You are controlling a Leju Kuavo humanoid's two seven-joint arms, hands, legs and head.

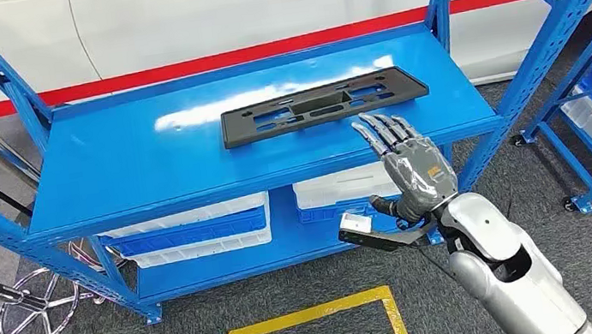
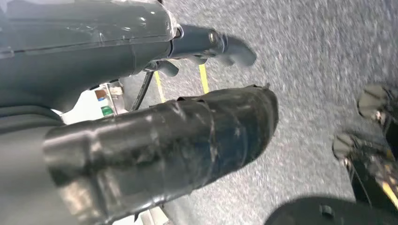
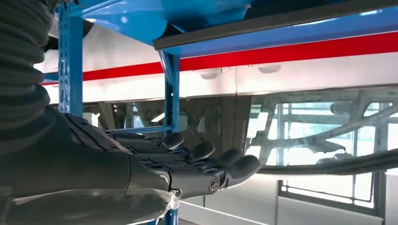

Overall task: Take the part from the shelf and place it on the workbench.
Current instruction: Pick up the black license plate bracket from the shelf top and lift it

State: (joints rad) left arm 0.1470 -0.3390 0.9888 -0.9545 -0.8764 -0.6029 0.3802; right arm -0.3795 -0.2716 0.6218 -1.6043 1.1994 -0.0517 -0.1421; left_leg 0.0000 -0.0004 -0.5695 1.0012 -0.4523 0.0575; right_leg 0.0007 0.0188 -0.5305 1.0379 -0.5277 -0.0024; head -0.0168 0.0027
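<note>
Head view, right hand (image 1: pixel 409 162) flat open, empty, just short of black part (image 1: pixel 321 105) on shelf (image 1: pixel 137 166).

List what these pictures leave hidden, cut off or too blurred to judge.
- Head view: white bins partly hidden under the blue shelf.
- Head view: right hand overlaps the shelf's front edge; contact with the black part unclear.
- Left wrist view: left hand cut off at the left edge of the frame.

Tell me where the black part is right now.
In the head view, the black part lies flat on the blue shelf, right of centre, just beyond the right robot hand.
</note>
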